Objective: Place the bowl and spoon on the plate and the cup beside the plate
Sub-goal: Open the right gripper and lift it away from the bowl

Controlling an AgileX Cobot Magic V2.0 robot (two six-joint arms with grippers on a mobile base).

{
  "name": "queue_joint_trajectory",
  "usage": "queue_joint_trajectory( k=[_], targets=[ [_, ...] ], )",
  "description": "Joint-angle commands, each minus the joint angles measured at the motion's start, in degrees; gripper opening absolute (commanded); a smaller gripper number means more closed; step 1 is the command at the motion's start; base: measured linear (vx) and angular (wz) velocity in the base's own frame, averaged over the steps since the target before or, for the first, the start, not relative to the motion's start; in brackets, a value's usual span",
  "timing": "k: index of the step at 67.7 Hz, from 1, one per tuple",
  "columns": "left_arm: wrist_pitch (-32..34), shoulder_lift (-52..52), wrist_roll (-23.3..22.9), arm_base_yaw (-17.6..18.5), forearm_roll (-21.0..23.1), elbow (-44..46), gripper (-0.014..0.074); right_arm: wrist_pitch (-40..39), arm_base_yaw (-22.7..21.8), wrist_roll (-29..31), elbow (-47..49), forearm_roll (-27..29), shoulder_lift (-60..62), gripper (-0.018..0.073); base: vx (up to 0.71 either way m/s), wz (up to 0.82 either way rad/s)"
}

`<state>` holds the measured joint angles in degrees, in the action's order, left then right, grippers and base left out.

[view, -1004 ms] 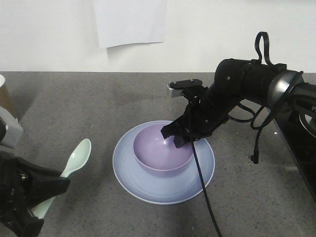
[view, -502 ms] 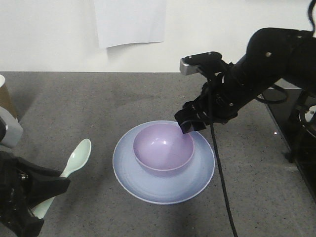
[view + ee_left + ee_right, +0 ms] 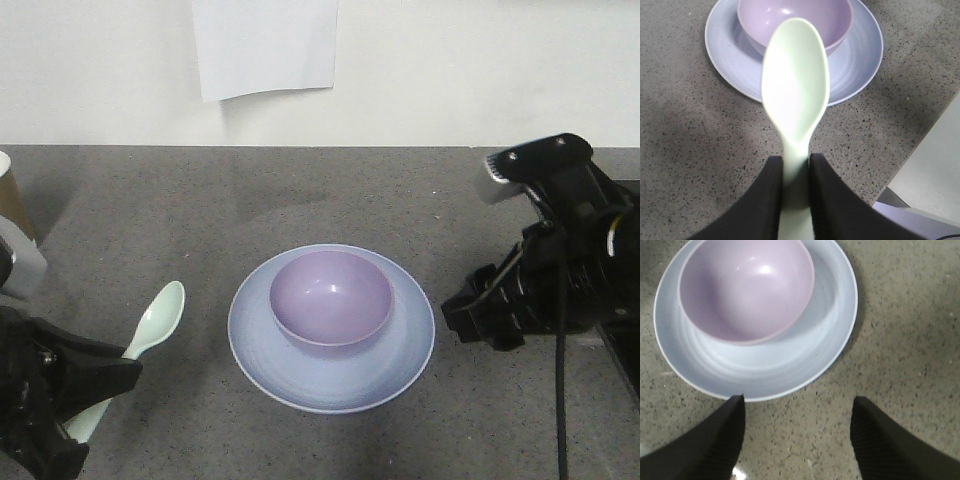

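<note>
The lavender bowl (image 3: 330, 295) sits upright in the pale blue plate (image 3: 300, 385) at the table's middle. My left gripper (image 3: 118, 375), at the lower left, is shut on the handle of the mint-green spoon (image 3: 155, 320), whose scoop points toward the plate. In the left wrist view the spoon (image 3: 795, 90) runs out from the left gripper (image 3: 796, 162) toward the bowl (image 3: 842, 20) and plate (image 3: 860, 55). My right gripper (image 3: 480, 315) hangs open to the right of the plate. Its wrist view shows the right gripper (image 3: 797, 402) empty, just off the plate (image 3: 765, 370) and bowl (image 3: 745, 290). The brown cup (image 3: 10, 200) stands at the far left edge.
A white sheet of paper (image 3: 265, 45) hangs on the wall behind. The table's right edge borders a black surface (image 3: 620, 370). In the left wrist view the table edge (image 3: 920, 145) falls off at the lower right.
My right gripper let go of the bowl's rim, rose and drew back to the right of the plate. The bowl stays in the plate. The left arm and spoon have not moved.
</note>
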<state>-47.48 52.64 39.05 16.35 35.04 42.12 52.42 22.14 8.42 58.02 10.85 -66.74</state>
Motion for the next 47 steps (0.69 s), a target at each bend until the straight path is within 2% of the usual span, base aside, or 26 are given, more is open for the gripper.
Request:
queue_joint_trajectory(
  k=[1,47],
  targets=[
    [2.19,-0.61,0.03,0.28,2.58,1.5,0.002,-3.33,-0.27,0.04,-1.21,-0.16,3.24,0.0456,0.0,0.0],
    [2.72,-0.61,0.03,0.28,2.58,1.5,0.002,-2.99,-0.27,0.19,-1.77,0.35,3.98,0.0456,0.0,0.0]
  ],
)
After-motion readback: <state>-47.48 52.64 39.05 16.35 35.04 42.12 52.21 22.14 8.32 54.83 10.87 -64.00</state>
